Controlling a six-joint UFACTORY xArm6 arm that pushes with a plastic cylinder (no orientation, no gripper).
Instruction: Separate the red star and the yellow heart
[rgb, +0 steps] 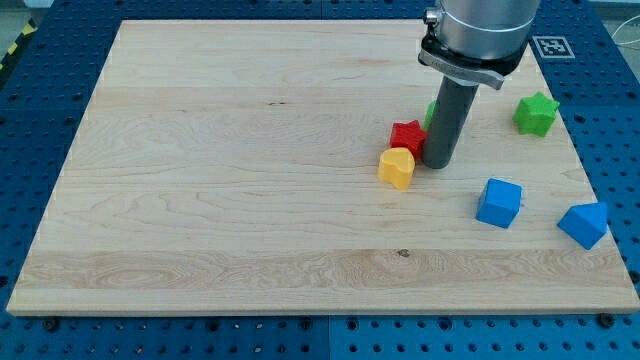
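Observation:
The red star (406, 136) lies right of the board's middle. The yellow heart (396, 167) sits just below and slightly left of it, touching or nearly touching it. My tip (438, 163) stands on the board right beside the red star's right side and to the right of the yellow heart. The rod rises from there toward the view's top, where the arm's grey housing (478, 35) hangs.
A green block (430, 112) peeks out from behind the rod. A green star (536, 114) lies at the right edge. A blue cube (499, 203) and a blue block (584, 224) lie at the lower right. The wooden board (220, 180) rests on a blue perforated table.

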